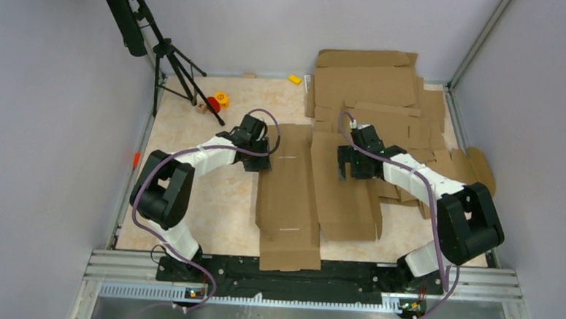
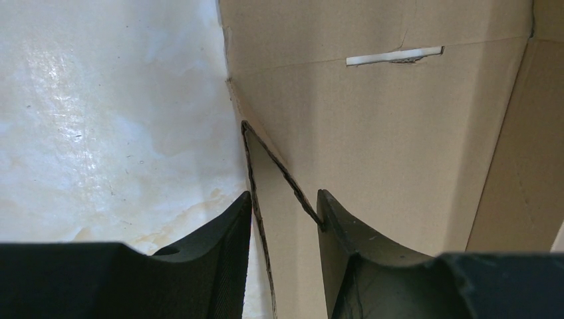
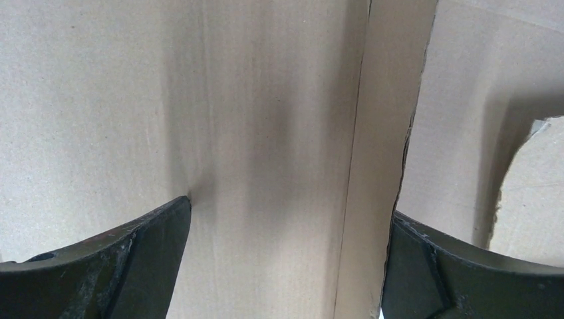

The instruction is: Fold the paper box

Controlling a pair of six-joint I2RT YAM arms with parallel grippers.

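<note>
The paper box point(image 1: 289, 204) lies flat on the table point(image 1: 212, 207), a long brown strip of cardboard running from the near edge, between the two arm bases, out toward the middle. A thin slit point(image 2: 394, 56) shows pale in its surface in the left wrist view.

The left gripper point(image 1: 256, 160) sits at the box's left edge, toward its far end. Seen from its own camera, the left gripper point(image 2: 282, 203) has its two fingers partly drawn together around a raised flap point(image 2: 266, 173) of the box point(image 2: 399, 146). The flap stands up from the sheet as a narrow wedge (its ragged corrugated edge meets the right-hand finger) and the jaws are not closed on it.

The right gripper point(image 1: 352, 170) hangs just beyond the box's right edge, over a cardboard sheet point(image 1: 343, 206) that lies against that side. Its own view shows the right gripper point(image 3: 286, 206) with fingers spread wide apart, only the flat sheet point(image 3: 100, 100) below them and nothing held.

Beyond the box's far right corner is a pile of cardboard point(image 1: 375, 98). Past its far left, a black tripod point(image 1: 170, 58) stands, with a small red and yellow toy point(image 1: 217, 99) near it.
</note>
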